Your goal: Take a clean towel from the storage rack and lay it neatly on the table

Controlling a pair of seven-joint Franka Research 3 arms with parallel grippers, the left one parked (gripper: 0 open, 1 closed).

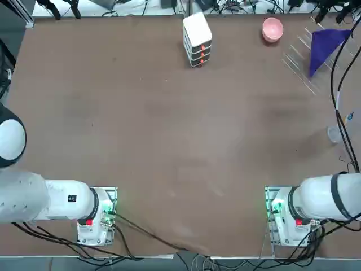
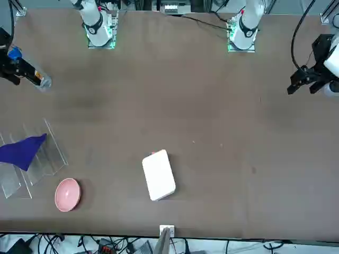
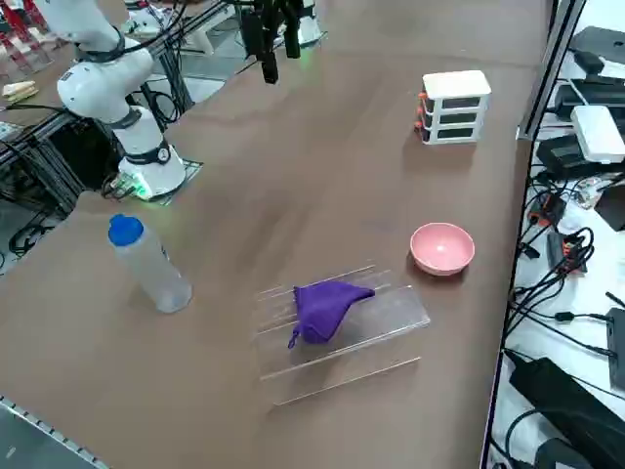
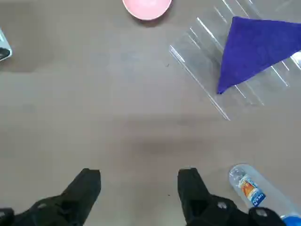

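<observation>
One towel on the rack, claw not yet on it

One thin, deep purple cloth towel [image 3: 325, 305] is draped over the clear acrylic storage rack of flat, stepped panels [image 3: 386, 322], at the far right corner of the big matte reddish-brown bench [image 1: 169, 130]. It hangs bunched, with one corner pointing down over the panels.

The right arm's black two-finger claw [image 4: 138, 186] hovers above bare bench, well apart from the rack, its fingers spread wide with nothing between them. The front view puts it beside a clear plastic water bottle with a blue cap [image 3: 146, 264], which stands near the rack on the robot's side.

Step in hand, as I judge it: the approach to the towel. To do it well:
- Swing clear of the bottle on the way in.
- Come down on the raised, bunched ridge of cloth, not the hanging corner, and pinch only fabric, no panel.
- Lift straight up until the cloth is free of the panels, so the light rack is not dragged.
- Carry it to the open middle of the bench for spreading.

A pink round bowl [image 3: 442, 246] sits just beyond the rack; a white stacked box with orange-red drawer handles stands farther off.

Writing: the bottle carries a label with red and blue marks [image 4: 248, 189]; I cannot read it.
</observation>
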